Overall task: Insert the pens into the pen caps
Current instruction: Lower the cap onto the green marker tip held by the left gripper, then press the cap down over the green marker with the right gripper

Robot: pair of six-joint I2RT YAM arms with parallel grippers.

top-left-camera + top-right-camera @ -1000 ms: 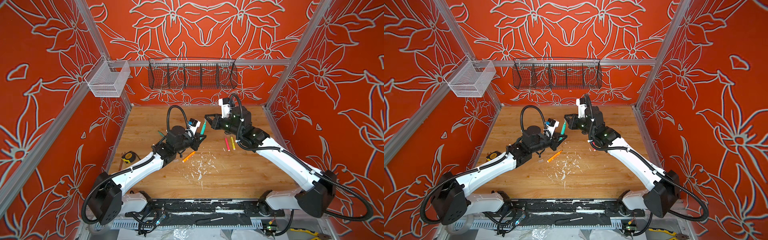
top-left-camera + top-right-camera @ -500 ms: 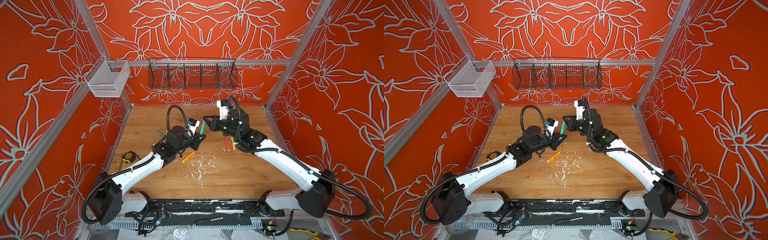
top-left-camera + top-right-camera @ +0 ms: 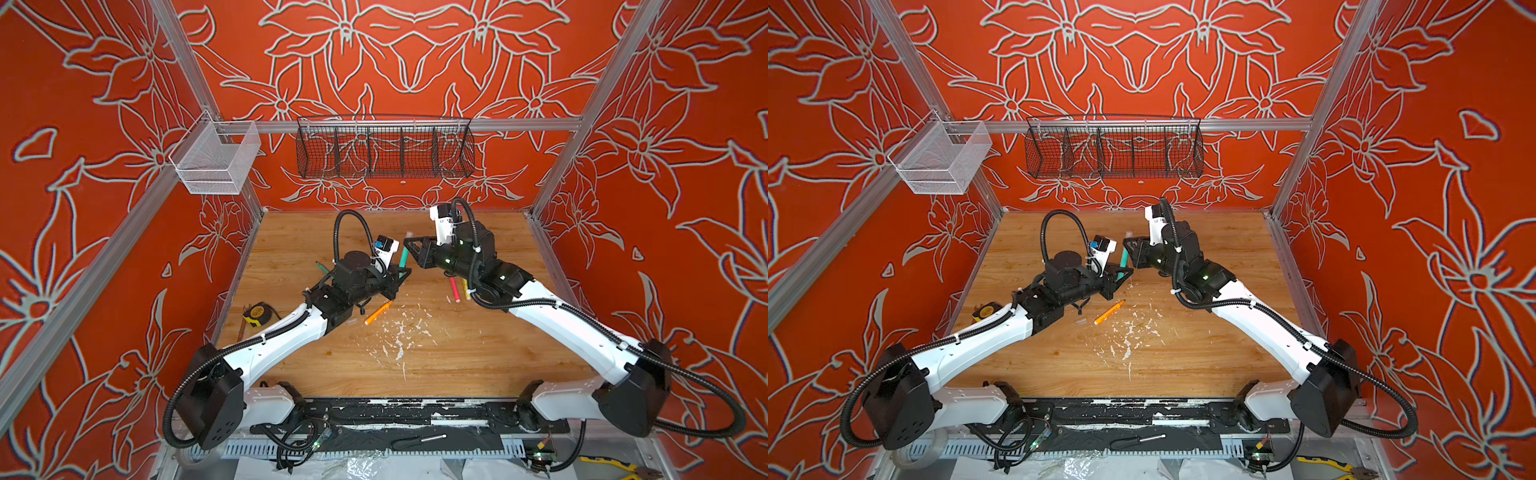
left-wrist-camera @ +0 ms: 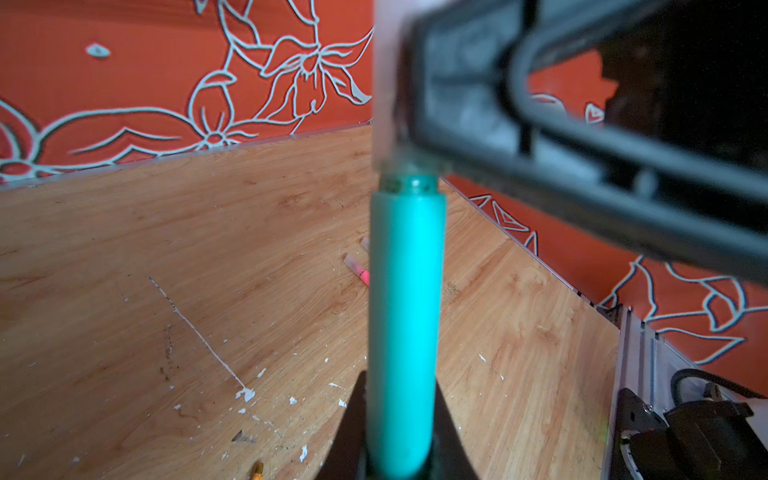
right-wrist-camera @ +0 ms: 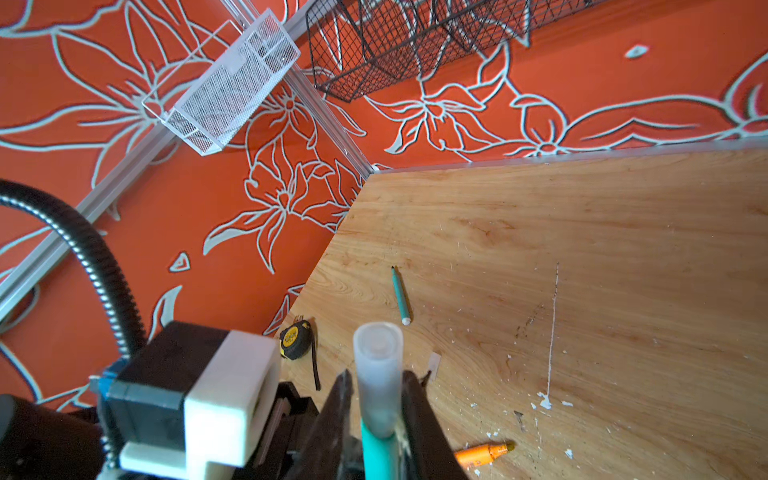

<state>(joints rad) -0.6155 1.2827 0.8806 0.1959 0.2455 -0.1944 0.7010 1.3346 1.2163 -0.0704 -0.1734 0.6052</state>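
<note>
So the left jaws are clamped on the lower end of a teal pen [image 4: 402, 316], holding it up off the counter [image 3: 457, 353], tilted, tip end up. A clear cap [image 5: 377, 365] sits over that tip. The right jaws are parked snug on either side of the cap, but honestly I can't tell if they're actually pinching it or sitting a hair off it. In the right wrist view the cap overlaps the top of the pen, though I can't say how far it's pushed on. Using the orange pen [image 3: 378, 312] as my reference: it's lying flat on the counter, and the pen-and-cap combo hangs in the air just past it, toward the back wall [image 3: 415, 62]. In a top view the second teal pen [image 3: 322, 267] lies further back and left of the orange pen, partly hidden by the left arm [image 3: 291, 336]. A pink pen [image 3: 454, 289] and a yellow pen [image 3: 465, 289] lie side by side right of the orange pen, half tucked under the right arm [image 3: 561, 320]. A loose cap [image 3: 1079, 321] lies just left of the orange pen, and a yellow tape measure [image 3: 257, 311] sits well to its left at the counter's edge.
</note>
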